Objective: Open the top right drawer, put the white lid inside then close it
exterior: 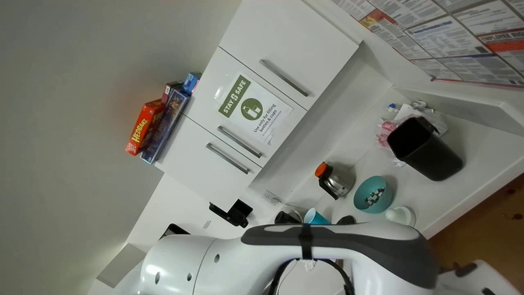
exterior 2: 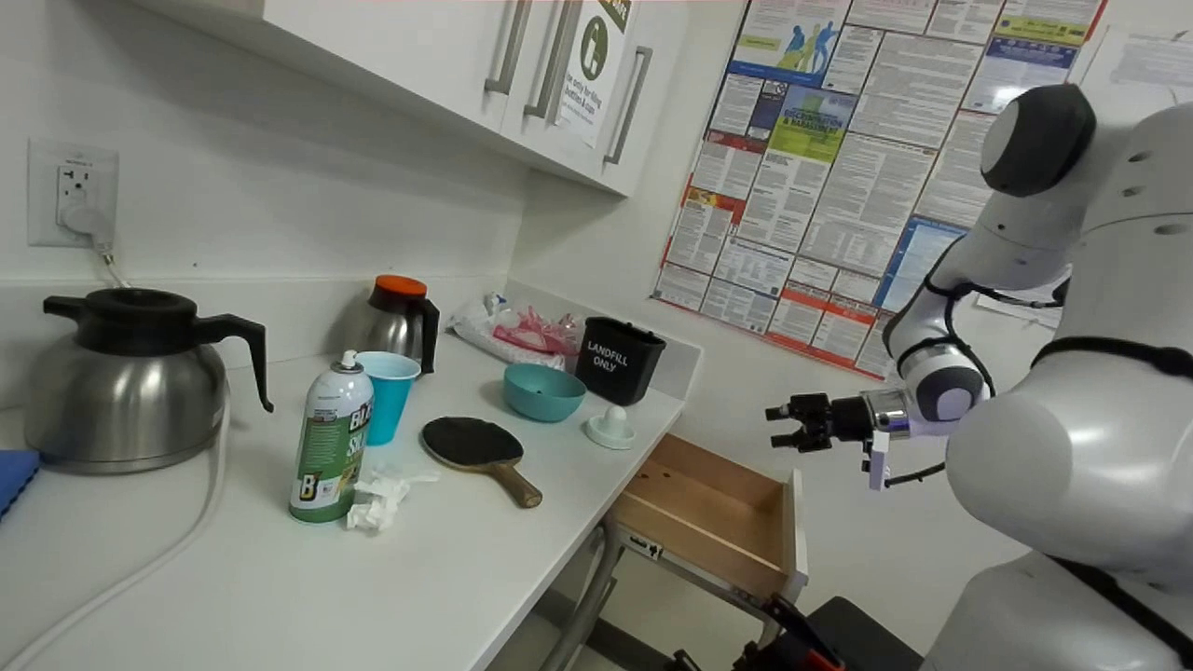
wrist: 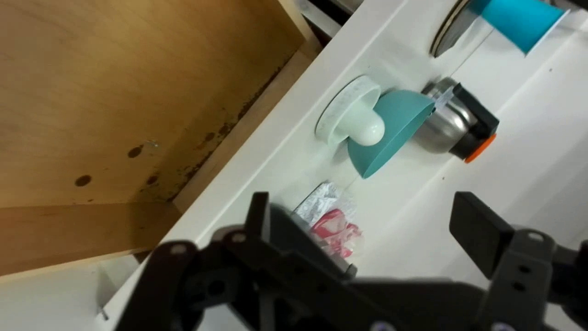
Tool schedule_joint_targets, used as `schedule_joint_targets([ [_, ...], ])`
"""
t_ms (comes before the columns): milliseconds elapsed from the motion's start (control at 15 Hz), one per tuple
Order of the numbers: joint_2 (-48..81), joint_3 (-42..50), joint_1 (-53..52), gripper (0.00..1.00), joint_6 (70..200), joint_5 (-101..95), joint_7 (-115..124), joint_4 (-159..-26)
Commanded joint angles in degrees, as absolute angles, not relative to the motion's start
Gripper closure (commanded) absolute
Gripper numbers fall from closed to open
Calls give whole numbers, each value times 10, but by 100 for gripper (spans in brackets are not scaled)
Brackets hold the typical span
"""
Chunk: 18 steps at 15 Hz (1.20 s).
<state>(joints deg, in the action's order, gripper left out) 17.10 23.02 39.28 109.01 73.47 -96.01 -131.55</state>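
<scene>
Ahead of the pincer [exterior 2: 775, 427], jaws spread with nothing between them, runs one counter [exterior 2: 447, 564]. Lower than the pincer, one drawer [exterior 2: 718, 508] stands pulled out: opening looks done, stowing and closing seem left. On the counter, ahead of the pincer and well apart from it, are one bin [exterior 2: 617, 362], one bowl [exterior 2: 542, 393] and, smallest, one lid [exterior 2: 610, 435] (just beside the bowl, so not yet stowed).

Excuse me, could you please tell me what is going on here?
A robot arm is meant to put the white lid away in the drawer, then close it. The drawer stands open, but the lid rests on the counter beside the teal bowl. The gripper is open and empty, so nothing is being handled at this moment.
</scene>
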Motion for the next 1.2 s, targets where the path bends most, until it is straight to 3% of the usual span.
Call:
schedule_joint_targets([
  [0, 45, 222, 303, 0, 1215, 716, -987, -1417],
  [467, -19, 132, 148, 0, 1457, 733, -980, -1448],
  [1133, 124, 76, 97, 0, 1607, 784, -951, -1349],
])
